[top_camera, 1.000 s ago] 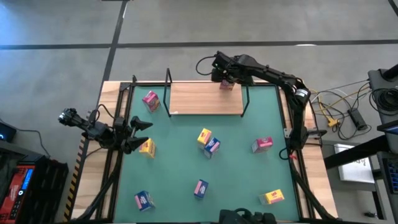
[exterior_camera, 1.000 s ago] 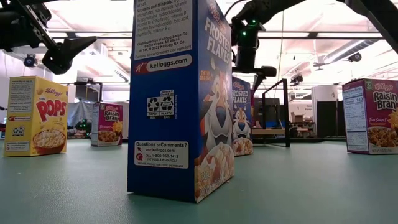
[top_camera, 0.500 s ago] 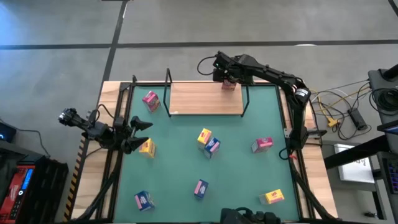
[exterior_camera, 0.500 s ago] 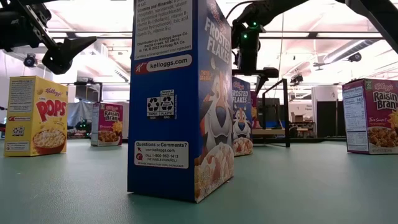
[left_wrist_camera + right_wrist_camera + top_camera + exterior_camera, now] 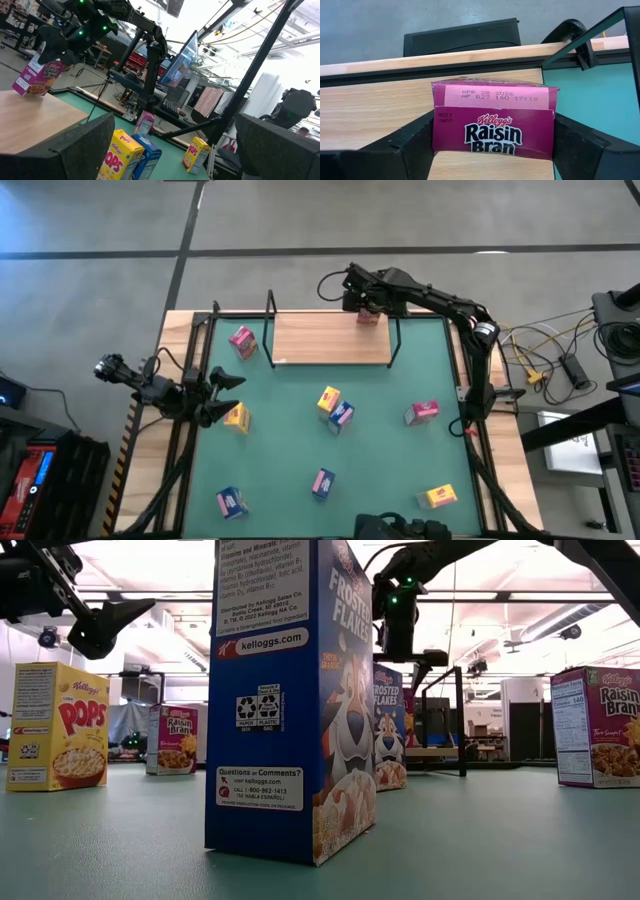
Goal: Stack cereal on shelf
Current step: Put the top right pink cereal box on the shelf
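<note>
Nothing on the table has shifted since a second ago; only the right arm's fingers have eased slightly apart.

At the left edge of the green mat [image 5: 380, 430], the left gripper [image 5: 222, 394] hangs above the surface with its dark fingers spread wide and empty. Just beside it lies a yellow box [image 5: 237, 417]. A pink box [image 5: 242, 341] stands at the left end of the shelf [image 5: 320, 338], outside its black upright. The shelf is a flat, pale wood board framed by thin black metal posts.

Mid-mat, a yellow box [image 5: 328, 400] touches a blue box [image 5: 341, 414]. Two more blue boxes [image 5: 232, 501] [image 5: 322, 482] lie along the near edge.

At the shelf's far right corner, the right gripper [image 5: 366, 308] sits around a magenta Raisin Bran box [image 5: 494, 119] resting on the wood; its fingers flank the cardboard sides, and whether they press it is hard to make out.

Farther right lie a pink box [image 5: 421, 412] and a yellow box [image 5: 438, 496].
</note>
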{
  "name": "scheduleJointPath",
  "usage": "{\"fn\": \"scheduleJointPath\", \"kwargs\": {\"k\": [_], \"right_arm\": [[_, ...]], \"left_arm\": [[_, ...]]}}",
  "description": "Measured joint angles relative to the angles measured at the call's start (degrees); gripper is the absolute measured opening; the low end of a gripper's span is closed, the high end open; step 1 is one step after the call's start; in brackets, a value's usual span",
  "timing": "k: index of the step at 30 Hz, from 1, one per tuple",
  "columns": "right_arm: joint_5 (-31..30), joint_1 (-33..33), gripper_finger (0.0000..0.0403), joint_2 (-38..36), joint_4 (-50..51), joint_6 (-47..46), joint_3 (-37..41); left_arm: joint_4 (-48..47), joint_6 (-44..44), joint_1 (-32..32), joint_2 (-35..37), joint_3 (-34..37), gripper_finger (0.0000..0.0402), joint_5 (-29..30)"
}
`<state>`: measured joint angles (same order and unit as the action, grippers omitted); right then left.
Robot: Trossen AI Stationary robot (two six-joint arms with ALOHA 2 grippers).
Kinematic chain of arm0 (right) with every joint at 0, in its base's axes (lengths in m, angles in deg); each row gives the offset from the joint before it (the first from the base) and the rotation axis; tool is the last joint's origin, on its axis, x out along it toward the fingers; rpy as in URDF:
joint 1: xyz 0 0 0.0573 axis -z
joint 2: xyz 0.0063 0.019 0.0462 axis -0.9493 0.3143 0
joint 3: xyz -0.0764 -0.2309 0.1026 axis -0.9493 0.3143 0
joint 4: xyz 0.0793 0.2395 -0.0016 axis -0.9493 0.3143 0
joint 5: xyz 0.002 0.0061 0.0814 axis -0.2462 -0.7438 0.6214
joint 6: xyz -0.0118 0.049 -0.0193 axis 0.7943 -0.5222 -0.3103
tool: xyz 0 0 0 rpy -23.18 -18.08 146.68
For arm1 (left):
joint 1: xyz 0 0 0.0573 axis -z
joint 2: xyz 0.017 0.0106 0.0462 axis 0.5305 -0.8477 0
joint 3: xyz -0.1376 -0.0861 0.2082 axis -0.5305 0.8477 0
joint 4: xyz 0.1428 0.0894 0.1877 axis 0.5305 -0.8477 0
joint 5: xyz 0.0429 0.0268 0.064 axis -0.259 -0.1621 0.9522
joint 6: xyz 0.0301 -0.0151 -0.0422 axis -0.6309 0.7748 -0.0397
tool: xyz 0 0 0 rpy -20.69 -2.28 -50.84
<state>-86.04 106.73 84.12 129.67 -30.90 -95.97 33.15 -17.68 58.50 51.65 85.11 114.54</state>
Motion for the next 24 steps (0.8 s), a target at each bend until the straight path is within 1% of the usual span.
{"fn": "scheduleJointPath", "kwargs": {"k": [9,24], "right_arm": [[0.0,0.0,0.0326,0.0,-1.4,0.6,0.1],[-0.4,0.3,0.0327,0.0,-3.6,1.0,1.9]], "left_arm": [[0.0,0.0,0.0,0.0,0.0,0.0398,0.0],[0.0,0.0,0.0,0.0,0.0,0.0398,0.0]]}}
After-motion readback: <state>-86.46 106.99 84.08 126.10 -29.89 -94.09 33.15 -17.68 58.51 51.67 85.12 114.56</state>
